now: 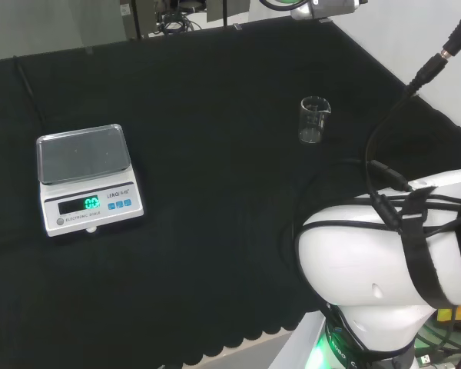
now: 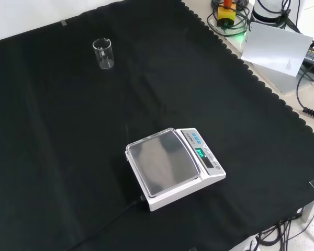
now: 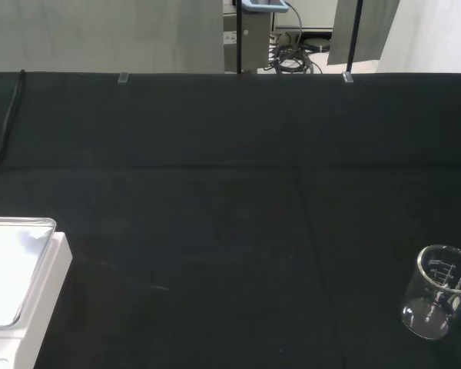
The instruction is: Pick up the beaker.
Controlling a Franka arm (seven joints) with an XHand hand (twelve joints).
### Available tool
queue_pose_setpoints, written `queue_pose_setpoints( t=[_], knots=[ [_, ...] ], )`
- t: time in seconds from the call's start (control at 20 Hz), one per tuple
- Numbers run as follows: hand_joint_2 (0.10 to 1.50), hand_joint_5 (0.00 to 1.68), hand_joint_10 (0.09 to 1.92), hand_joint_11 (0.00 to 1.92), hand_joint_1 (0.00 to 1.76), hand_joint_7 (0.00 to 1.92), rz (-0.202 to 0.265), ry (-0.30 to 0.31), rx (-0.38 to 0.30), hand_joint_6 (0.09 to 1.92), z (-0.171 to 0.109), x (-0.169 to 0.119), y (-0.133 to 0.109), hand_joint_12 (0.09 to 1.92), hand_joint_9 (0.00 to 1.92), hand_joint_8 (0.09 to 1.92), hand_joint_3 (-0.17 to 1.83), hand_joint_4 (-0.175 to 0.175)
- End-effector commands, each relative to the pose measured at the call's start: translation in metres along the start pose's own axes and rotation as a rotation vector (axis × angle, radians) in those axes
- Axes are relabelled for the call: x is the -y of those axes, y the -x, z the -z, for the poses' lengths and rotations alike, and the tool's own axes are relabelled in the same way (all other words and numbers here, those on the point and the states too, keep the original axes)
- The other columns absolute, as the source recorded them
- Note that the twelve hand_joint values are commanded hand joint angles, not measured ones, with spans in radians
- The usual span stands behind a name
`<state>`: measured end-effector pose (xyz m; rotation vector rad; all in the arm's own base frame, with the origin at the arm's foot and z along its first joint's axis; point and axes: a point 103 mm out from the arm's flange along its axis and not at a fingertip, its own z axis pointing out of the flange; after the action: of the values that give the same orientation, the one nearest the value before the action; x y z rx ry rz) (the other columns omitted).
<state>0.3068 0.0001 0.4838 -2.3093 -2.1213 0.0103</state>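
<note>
A small clear beaker (image 1: 314, 120) is seen standing upright on the black bench (image 1: 215, 154), in the upper right of the head view and in the upper left of the front view (image 2: 103, 53). It appears empty, and nothing is touching it. An electronic scale (image 1: 86, 178) is set well apart from it, at the left of the head view and at lower centre of the front view (image 2: 172, 166).

The task is judged to be at its very start: the approach has not yet been made. For the next move, the hand would have to be brought across the cloth to the beaker and lowered beside it, so that the glass wall can be taken between the fingers and thumb without the light vessel being tipped.

The state of the fingers cannot be told from these views.

In the wrist view, the beaker (image 3: 439, 292) is shown close, at the lower right of the frame, with printed graduation marks on its wall, which are not made out in the front view. The lit display of the scale is given by the head and front views, whereas only a corner of the scale (image 3: 19, 288) is caught by the wrist view. The arm's white link (image 1: 384, 254) is shown in the head view, at lower right.
</note>
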Motion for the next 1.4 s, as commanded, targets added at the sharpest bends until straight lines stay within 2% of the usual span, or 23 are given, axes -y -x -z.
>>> queue_pose_setpoints(
  t=[0.05,0.3,0.6,0.85,1.4],
  knots=[
    [0.66,0.11,0.79,0.11,0.56,0.06,-0.001,0.009,0.009,0.09,0.000,-0.001,0.000,1.50,0.28,0.63,0.32,0.000],
    [0.68,0.13,0.81,0.05,0.53,0.07,-0.005,0.014,0.010,0.09,-0.002,0.001,0.009,1.53,0.24,0.66,0.29,-0.008],
    [0.69,0.13,0.81,0.05,0.54,0.07,-0.032,0.008,0.004,0.09,-0.013,-0.015,0.023,1.53,0.24,0.67,0.29,-0.008],
    [0.69,0.12,0.81,0.02,0.54,0.06,-0.068,0.003,-0.014,0.09,-0.041,-0.039,0.039,1.52,0.22,0.67,0.28,-0.008],
    [0.69,0.10,0.82,0.00,0.55,0.02,-0.134,-0.075,-0.039,0.09,-0.102,-0.102,0.091,1.53,0.18,0.66,0.27,-0.009]
  ],
)
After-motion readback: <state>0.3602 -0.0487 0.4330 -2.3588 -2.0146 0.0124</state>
